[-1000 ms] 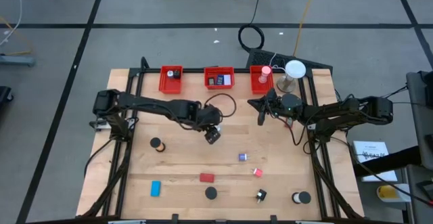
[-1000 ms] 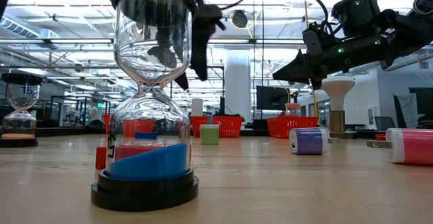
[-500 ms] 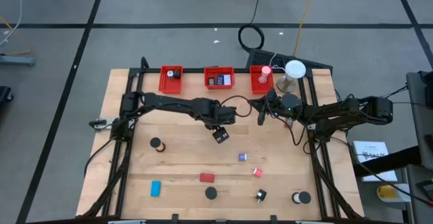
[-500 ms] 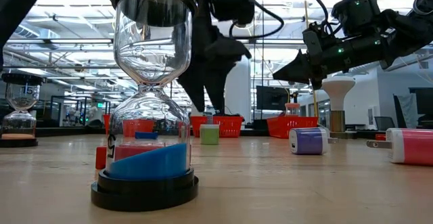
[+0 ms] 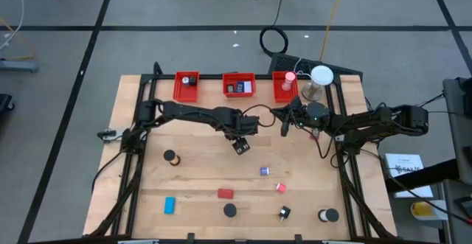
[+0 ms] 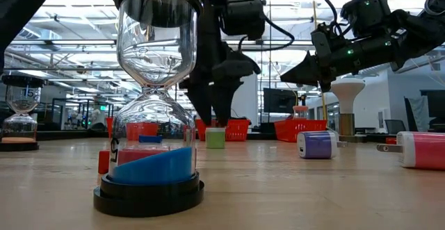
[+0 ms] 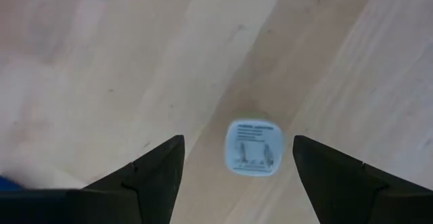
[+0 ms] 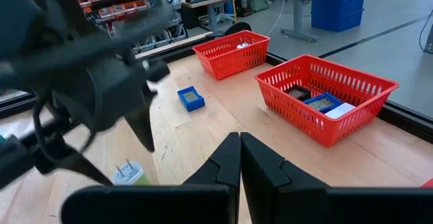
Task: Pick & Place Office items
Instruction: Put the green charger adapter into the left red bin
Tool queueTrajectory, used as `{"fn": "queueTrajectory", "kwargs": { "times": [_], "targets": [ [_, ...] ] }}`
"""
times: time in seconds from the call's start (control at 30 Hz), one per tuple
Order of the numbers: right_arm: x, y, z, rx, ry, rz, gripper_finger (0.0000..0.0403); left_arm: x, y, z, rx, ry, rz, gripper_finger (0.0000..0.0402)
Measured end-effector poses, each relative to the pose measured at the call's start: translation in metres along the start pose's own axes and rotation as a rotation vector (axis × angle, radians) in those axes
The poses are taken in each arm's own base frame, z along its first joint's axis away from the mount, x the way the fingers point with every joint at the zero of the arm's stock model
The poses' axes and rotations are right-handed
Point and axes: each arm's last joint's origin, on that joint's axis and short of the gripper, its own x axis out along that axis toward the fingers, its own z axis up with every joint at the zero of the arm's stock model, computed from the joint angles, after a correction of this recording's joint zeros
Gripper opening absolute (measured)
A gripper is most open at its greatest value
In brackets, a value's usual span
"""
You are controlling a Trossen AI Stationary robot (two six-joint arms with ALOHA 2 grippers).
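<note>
A small green-and-white plug charger (image 7: 254, 147) stands on the table near its middle, label end up; it also shows in the low view (image 6: 215, 138) and the right wrist view (image 8: 128, 173). My left gripper (image 7: 238, 143) hangs open just above it, pointing steeply down, one finger to each side and neither touching. In the high view my left gripper (image 5: 240, 145) hides the charger. My right gripper (image 8: 240, 158) waits shut and level over the far right of the table (image 5: 284, 124). A purple charger (image 5: 264, 171), a pink one (image 5: 281, 188), a red block (image 5: 225, 193) and a blue block (image 5: 169, 204) lie nearer the front.
Three red bins (image 5: 186, 85) (image 5: 239, 85) (image 5: 285, 86) line the far edge, with a white lamp (image 5: 321, 77) at their right. An hourglass (image 6: 149, 119) stands near the front edge and another (image 6: 21, 112) at the left. A black clip (image 5: 285, 213) lies front right.
My left gripper has come down and a little toward the table's right edge, turning about its own axis, and now hangs over the green charger with its fingers still apart. The charger has stayed in place.
</note>
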Motion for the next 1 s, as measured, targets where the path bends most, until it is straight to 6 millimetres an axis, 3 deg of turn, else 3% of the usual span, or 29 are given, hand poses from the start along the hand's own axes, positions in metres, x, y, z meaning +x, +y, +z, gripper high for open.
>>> {"fn": "queueTrajectory", "kwargs": {
  "times": [0.2, 0.5, 0.63, 0.8, 1.0],
  "targets": [
    [0.000, 0.000, 0.000, 0.000, -0.001, 0.000, 0.0004, 0.010, -0.002, -0.002, 0.004, 0.042, -0.012, 0.0266],
    [0.000, 0.000, 0.000, 0.000, -0.002, 0.000, 0.0004, 0.009, -0.002, -0.001, 0.019, 0.035, -0.014, 0.0144],
    [0.000, 0.000, 0.000, 0.000, -0.002, 0.000, 0.0004, 0.007, -0.001, -0.001, 0.018, 0.035, -0.013, 0.0127],
    [0.000, 0.000, 0.000, 0.000, -0.002, 0.000, 0.0004, -0.016, 0.014, -0.001, -0.035, 0.029, -0.020, 0.0127],
    [0.000, 0.000, 0.000, 0.000, -0.002, 0.001, 0.0004, -0.070, 0.055, -0.007, -0.174, 0.027, 0.012, 0.0127]
  ]
}}
